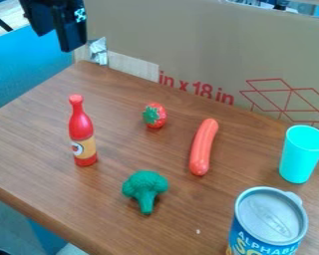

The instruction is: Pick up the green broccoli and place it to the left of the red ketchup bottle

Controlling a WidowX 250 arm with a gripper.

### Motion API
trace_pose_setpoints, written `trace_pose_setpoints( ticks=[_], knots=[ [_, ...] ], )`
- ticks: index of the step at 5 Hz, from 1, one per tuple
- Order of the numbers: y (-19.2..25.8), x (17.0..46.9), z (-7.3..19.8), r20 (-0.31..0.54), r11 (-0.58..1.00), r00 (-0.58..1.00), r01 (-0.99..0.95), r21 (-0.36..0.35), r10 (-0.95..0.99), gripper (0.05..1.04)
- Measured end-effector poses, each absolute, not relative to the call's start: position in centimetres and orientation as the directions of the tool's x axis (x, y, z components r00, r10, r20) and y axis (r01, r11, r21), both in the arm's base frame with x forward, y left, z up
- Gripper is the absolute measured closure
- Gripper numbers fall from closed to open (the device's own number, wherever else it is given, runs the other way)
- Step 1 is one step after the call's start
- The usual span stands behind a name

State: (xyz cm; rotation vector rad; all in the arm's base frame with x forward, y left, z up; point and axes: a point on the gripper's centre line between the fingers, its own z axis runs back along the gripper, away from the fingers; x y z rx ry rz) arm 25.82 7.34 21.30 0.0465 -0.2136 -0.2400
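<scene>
1. The black gripper (58, 31) is at the upper left of the view, near the far left corner of the brown wooden surface (36, 144). How far open it is, and whether it has hold of anything, cannot be told.
2. Of the things on the surface, the red bottle (83, 142) is nearest to the gripper in the view, though well apart from it. It stands upright toward the left side, with a tan label around its lower part.
3. To the right of the bottle and a little farther back is a red strawberry (159, 115) with a green leafy top facing left.
4. An orange-red sausage (203, 147) lies right of the strawberry, its far end tipped slightly to the right.
5. Green broccoli (145, 188) lies in front, between the bottle and the sausage, with its stem pointing toward the near edge.
6. At the right, a turquoise cup (300, 157) stands upright. In front of it stands a can (268, 221) with a silver lid and a blue label.
7. Behind the surface is a cardboard panel (189, 45) with red printing. A crumpled silvery piece (99, 51) is at its left end.
</scene>
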Motion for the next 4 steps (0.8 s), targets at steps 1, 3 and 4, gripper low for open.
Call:
trace_pose_setpoints(
  ticks=[1, 3, 4],
  knots=[
    [7.1, 25.7, 20.5, 0.189, 0.972, 0.953, 0.229, 0.061, -0.236, 0.082],
    [2.6, 21.6, 18.4, 0.365, 0.982, 0.913, 0.152, 0.109, -0.182, 0.082],
    [1.4, 20.4, 16.9, 0.351, 0.985, 0.922, 0.135, 0.104, -0.164, 0.082]
  ],
)
